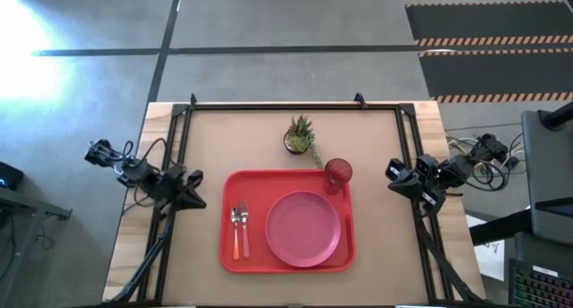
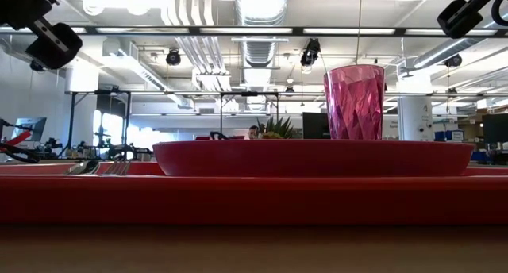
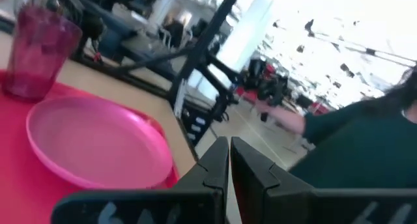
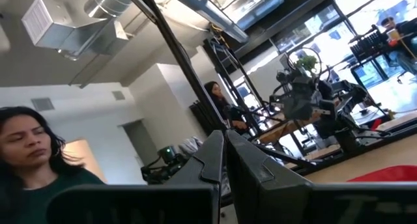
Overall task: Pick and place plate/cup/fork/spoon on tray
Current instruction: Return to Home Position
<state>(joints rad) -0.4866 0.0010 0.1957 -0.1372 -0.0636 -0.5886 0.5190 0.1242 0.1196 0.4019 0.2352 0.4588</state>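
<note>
High view: the red tray [image 1: 253,190] sits mid-surface [image 1: 376,138], toward the near edge. The pink plate [image 1: 303,228] lies flat on the tray's right half. The cup [image 1: 337,175] stands upright in the tray's far right corner, just beyond the plate. The spoon [image 1: 235,232] and fork [image 1: 243,229] lie side by side on the tray's left part, spoon on the left, handles toward the near edge. A potted plant [image 1: 301,135] stands on the bare surface beyond the tray.

The left tool [image 1: 195,193] hangs left of the tray's far left corner. The right tool [image 1: 396,183] is right of the cup, off the tray. From above I cannot read either tool's fingers. The wrist views settle it: the left tool's fingers [image 3: 210,165] lie together with only a sliver between them, nothing held. The right tool's fingers [image 4: 212,154] are the same.

Low view: the tray's near rim hides most of the silverware. Only tips show at left, and I cannot tell fork from spoon there. The cup's base and most of the plant are hidden behind the plate. Both arms are cut off at the top corners.

Left wrist view shows a blurred dark green sleeve [image 3: 352,146] beyond the surface. Right wrist view shows a person [image 4: 26,178] in the room.
</note>
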